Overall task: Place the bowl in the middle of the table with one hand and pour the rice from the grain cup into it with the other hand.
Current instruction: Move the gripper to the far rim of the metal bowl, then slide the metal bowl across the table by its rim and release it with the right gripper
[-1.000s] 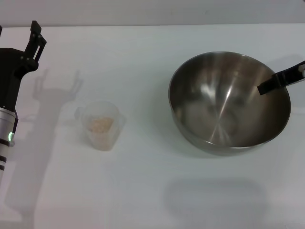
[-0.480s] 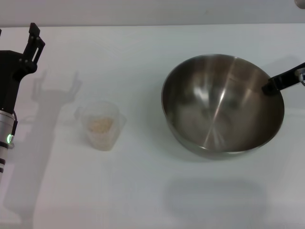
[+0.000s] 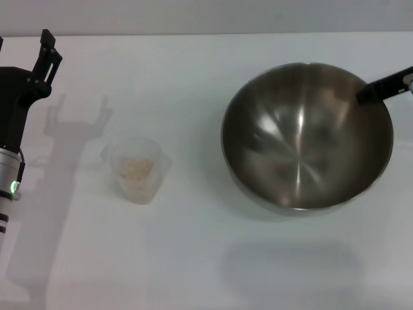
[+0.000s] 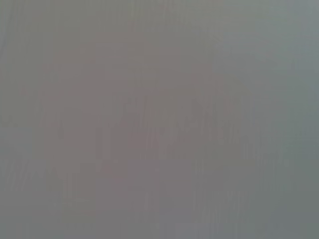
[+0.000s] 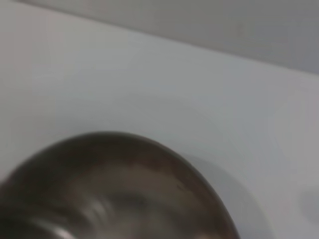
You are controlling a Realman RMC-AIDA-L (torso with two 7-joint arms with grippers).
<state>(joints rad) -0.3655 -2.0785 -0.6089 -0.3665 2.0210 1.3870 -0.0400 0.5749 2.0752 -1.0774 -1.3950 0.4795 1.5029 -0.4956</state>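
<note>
The right gripper [image 3: 374, 90] pinched the bowl [image 3: 306, 139] at its upper-right rim, right of frame centre. A thin rim hold could slip and drop it. The grain cup [image 3: 136, 169] stood centre-left; the left gripper [image 3: 45, 55], spread open, waited upper left.

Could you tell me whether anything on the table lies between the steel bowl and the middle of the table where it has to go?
Nothing visible does. The bowl, held at its far right rim by the right gripper, has bare table beside it toward the middle. The grain cup with rice stands farther left, near the left gripper.
</note>
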